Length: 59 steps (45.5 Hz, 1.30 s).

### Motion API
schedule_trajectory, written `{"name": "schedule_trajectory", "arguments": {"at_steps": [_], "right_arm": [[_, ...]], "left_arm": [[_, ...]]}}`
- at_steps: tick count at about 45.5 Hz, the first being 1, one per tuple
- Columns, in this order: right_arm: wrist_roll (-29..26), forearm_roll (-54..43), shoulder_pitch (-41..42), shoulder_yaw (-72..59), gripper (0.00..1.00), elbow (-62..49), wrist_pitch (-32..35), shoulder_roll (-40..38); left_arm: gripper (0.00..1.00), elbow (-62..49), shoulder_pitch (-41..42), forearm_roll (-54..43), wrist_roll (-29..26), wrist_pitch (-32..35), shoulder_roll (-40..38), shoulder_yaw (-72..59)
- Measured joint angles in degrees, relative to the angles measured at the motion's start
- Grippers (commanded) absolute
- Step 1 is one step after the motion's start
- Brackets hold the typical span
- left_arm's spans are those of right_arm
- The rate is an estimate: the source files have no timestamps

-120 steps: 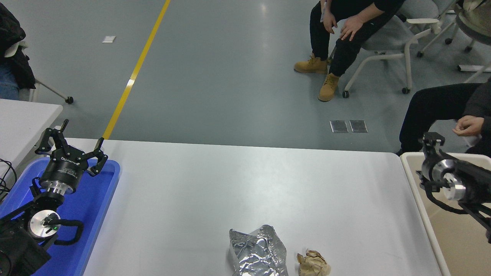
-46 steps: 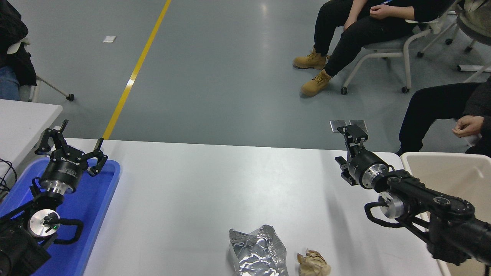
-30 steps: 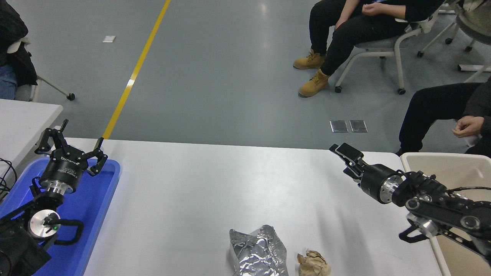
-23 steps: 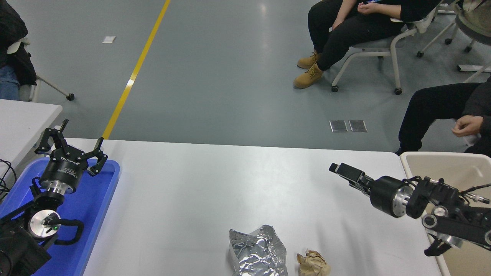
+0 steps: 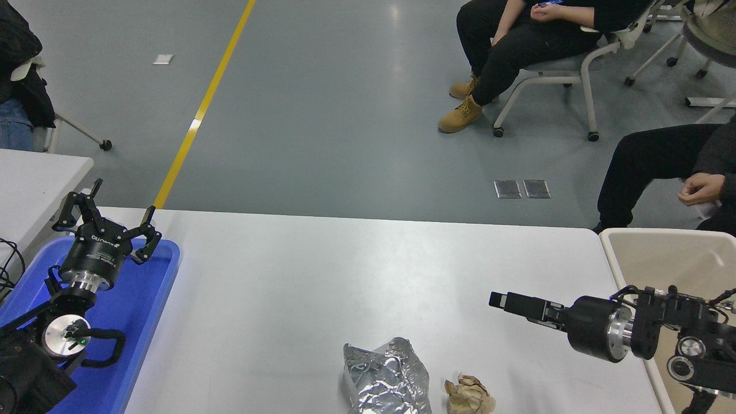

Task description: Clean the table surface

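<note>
Table surface [image 5: 322, 270] spans the view, foil bag [image 5: 386, 376] and paper wad [image 5: 468, 395] at near edge; right gripper [image 5: 499, 300] above them to the right, fingers' state unclear; left gripper [image 5: 109, 215] parked, splayed. Approach step: next, descend onto wad

Only marking seen: white lettering on the left gripper [image 5: 107, 223] body, too small and skewed to read. No other text legible.
</note>
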Motion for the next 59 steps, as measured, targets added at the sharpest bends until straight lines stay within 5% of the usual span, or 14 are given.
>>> {"name": "schedule_trajectory", "arguments": {"at_steps": [34,59], "right_arm": [[-3.5,-5.5,-1.0,-3.6,0.96,-11.0,0.7,18.8],[-3.7,-7.8,-5.9,-4.3,0.94,-16.6,0.4,25.7]], "left_arm": [[1.0,0.0,0.0,0.0,0.0,0.0,0.0,0.0],[1.0,0.0,0.0,0.0,0.0,0.0,0.0,0.0]]}}
